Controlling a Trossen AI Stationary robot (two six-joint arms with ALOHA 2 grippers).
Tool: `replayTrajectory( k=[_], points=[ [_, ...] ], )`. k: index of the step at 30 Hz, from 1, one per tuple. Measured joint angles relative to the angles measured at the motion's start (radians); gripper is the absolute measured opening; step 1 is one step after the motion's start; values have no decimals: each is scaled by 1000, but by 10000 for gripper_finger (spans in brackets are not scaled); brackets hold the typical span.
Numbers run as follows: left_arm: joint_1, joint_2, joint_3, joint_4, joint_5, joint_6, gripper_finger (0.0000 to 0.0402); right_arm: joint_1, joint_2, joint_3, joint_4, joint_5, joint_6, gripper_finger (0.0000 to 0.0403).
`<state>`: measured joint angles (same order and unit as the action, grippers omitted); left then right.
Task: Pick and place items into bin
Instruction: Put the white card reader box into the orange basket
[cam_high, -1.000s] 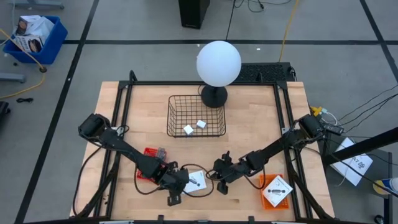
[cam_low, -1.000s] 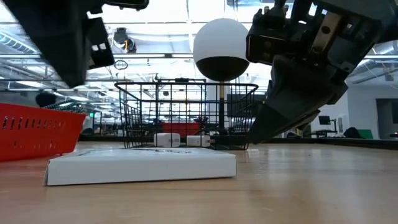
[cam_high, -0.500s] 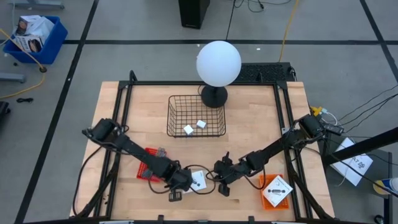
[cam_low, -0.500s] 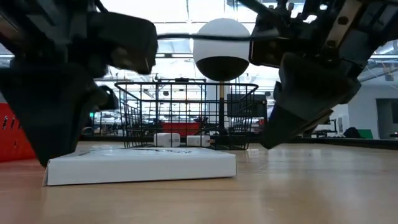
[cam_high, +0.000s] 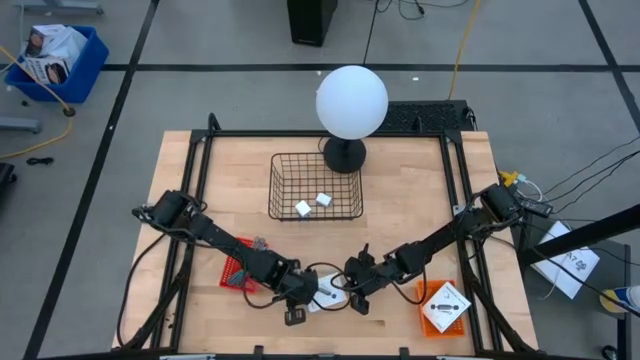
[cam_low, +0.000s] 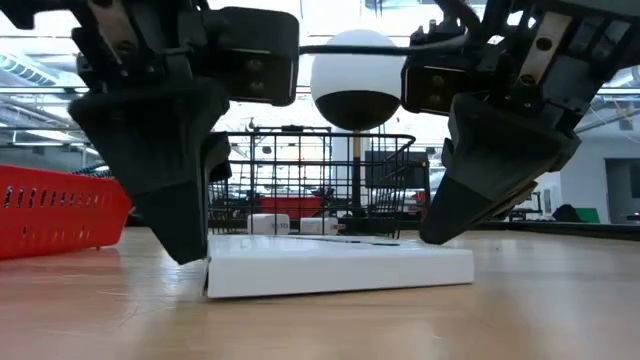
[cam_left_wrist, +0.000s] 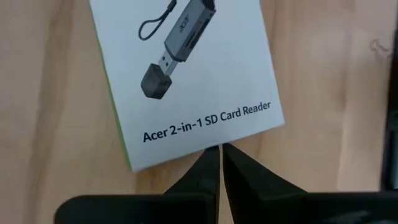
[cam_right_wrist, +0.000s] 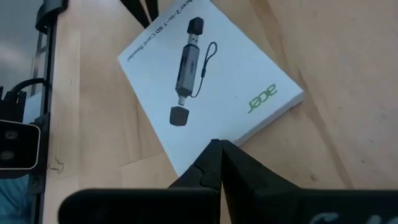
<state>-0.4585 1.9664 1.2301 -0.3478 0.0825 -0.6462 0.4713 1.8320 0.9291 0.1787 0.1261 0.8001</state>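
Note:
A flat white box (cam_high: 326, 292) printed with a card reader lies on the wooden table near its front edge. My left gripper (cam_left_wrist: 216, 151) is shut and slants down at the box's left short end. My right gripper (cam_right_wrist: 216, 147) is shut too, at the opposite short end. In the low view the box (cam_low: 340, 270) lies flat between both grippers. The bin, a black wire basket (cam_high: 316, 187), stands farther back and holds two small white blocks (cam_high: 312, 204). My left gripper presses its shut fingertips (cam_low: 193, 250) against the box's left short end, by the printed product name (cam_left_wrist: 208, 144). It comes slanting down from the table's left. The box lies flat on the table. My right gripper has its shut fingertips (cam_low: 436, 236) against the box's right short end, at its side wall (cam_right_wrist: 231, 138) near the green logo. It slants down from the table's right. The box stays flat on the wood.
A red tray (cam_high: 238, 268) sits at the left behind my left arm. An orange tray with a white card (cam_high: 443, 306) lies at the front right. A white globe lamp (cam_high: 351, 102) stands behind the basket. Bare wood lies between the box and the basket.
My left gripper has come down and moved toward the table's right, onto the box's left end. The box has slid flat along the table to the right, until its other end meets my right gripper, which has kept its place.

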Motion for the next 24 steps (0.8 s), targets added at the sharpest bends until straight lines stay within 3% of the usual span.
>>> replayTrajectory(
  k=[16,24],
  points=[
    [4,0,0,-4,-11,-35,23,-15,-7,0,-127,32,101,0],
    [15,21,1,13,-6,-48,23,-16,-3,0,-80,29,81,0]
  ],
)
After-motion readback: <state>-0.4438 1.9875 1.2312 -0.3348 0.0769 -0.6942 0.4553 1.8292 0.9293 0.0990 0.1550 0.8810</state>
